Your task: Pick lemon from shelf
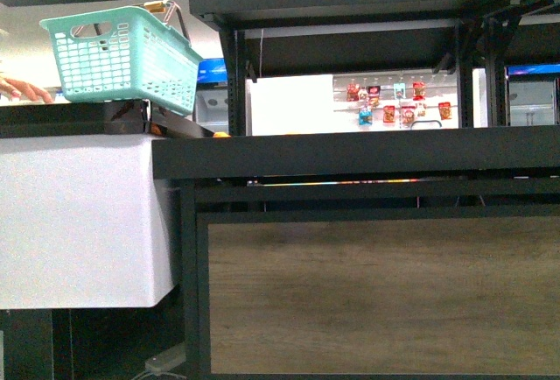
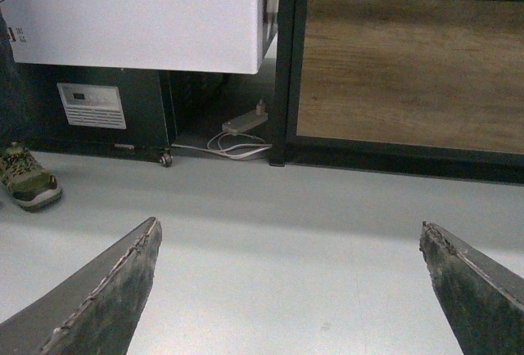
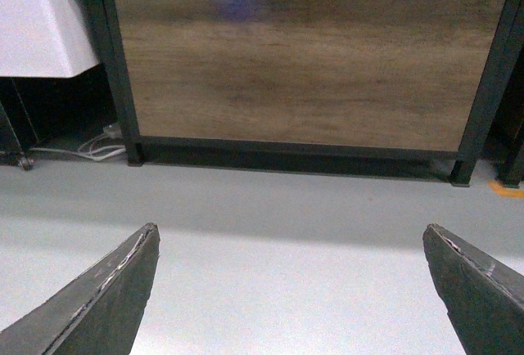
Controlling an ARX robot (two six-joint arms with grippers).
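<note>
Carefully: your left end effector [image 2: 288, 222] and right end effector [image 3: 291, 226] gape empty, lemon unseen; lifting blind could strike the shelf [image 1: 350, 154] at twelve o'clock.

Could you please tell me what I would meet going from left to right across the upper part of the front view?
A person's hand → turquoise plastic basket → black upright of the shelf → hanging snack packets seen through the shelf.
</note>
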